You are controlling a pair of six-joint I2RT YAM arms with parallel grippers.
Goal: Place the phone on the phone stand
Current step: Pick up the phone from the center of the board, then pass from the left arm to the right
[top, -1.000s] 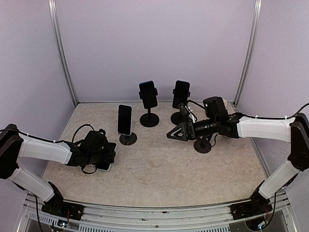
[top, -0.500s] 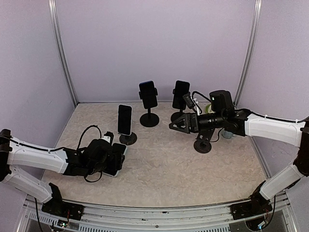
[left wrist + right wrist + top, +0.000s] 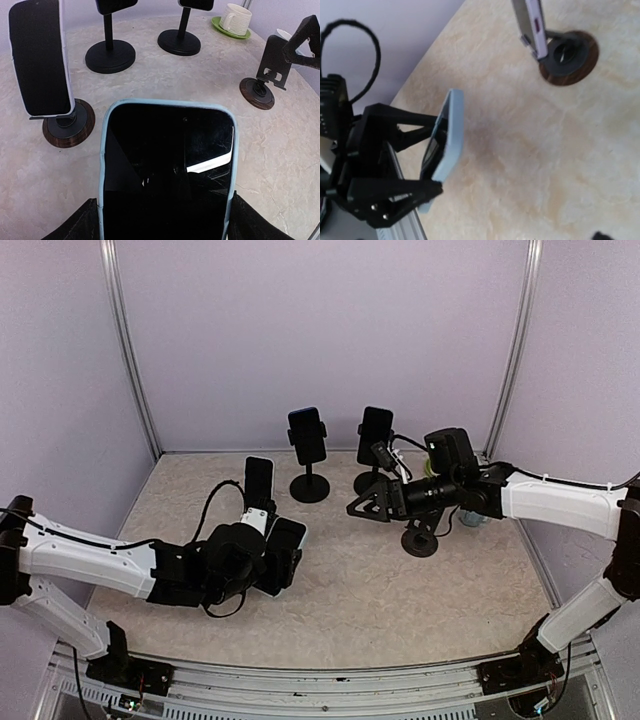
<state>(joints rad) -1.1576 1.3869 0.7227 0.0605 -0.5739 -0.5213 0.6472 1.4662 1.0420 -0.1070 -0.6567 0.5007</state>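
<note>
My left fingers (image 3: 75,227) grasp the blue-cased phone (image 3: 167,170) above the surface (image 3: 400,610); my right fingers (image 3: 378,504) hang spread wide by the phone stand (image 3: 420,541).

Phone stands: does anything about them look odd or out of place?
Nothing looks damaged or spilled. One stand on the right holds no phone, unlike its three neighbours. A white cup on a green saucer sits oddly behind them.

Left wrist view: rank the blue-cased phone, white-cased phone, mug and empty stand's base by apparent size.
1. blue-cased phone, though it sits nearest the camera.
2. white-cased phone.
3. mug and empty stand's base look about alike, so unranked.
</note>
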